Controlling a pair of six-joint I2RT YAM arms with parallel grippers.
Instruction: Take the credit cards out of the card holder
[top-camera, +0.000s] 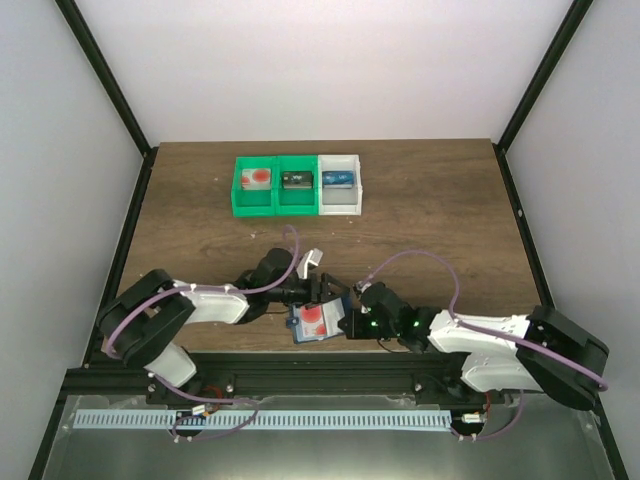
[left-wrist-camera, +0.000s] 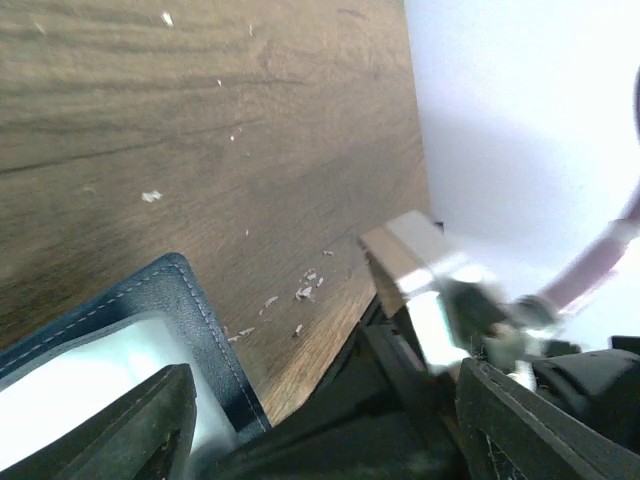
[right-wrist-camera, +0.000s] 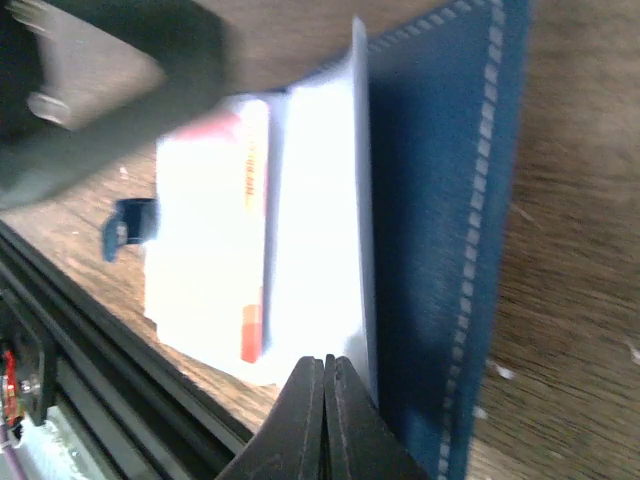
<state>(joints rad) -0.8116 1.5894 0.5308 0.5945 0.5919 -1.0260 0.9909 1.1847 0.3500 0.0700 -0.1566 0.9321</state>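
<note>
Wooden table (top-camera: 200, 220) bears the card holder (right-wrist-camera: 440, 200) at the right gripper (right-wrist-camera: 325, 362).

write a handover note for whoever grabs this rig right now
Grippers: left gripper open, one finger over the card holder; right gripper shut at the holder's edge, pinch on a card unconfirmed.
Things: holder lies open at the table's near edge, red-circle card on it; a red-marked card sits in the green bin.
Done: apparently one card out.
To do: pull the rest.
</note>
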